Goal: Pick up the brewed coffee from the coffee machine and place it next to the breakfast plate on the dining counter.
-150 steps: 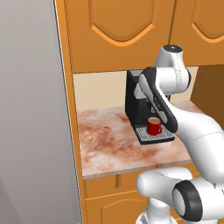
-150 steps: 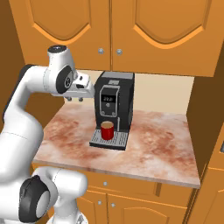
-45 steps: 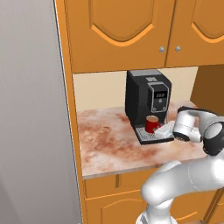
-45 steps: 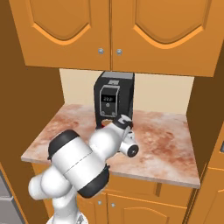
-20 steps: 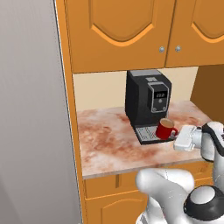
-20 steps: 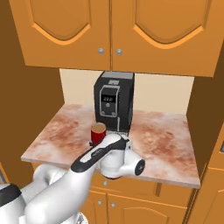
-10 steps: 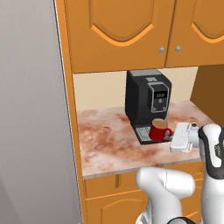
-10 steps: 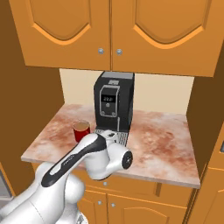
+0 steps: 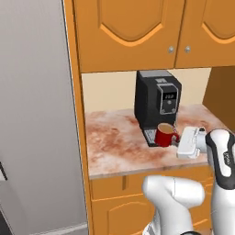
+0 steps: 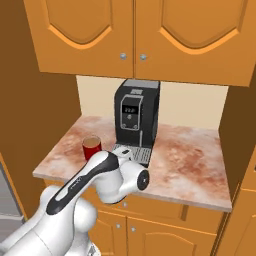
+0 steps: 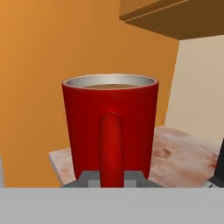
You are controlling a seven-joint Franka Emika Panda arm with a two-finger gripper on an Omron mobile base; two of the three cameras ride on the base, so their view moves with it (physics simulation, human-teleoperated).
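red mug (image 11: 110, 131) | upright, brown liquid near rim | gripper (image 11: 111, 177) fingers clamp its handle

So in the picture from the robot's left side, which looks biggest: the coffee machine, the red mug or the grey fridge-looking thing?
1. The tall grey panel, by far.
2. The coffee machine.
3. The red mug, smallest.

The panel stands nearer the camera, which may exaggerate it, but the order looks safe.

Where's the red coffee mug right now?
The red coffee mug is off the black coffee machine, held upright by its handle in the gripper over the marbled countertop, just in front of the drip tray.
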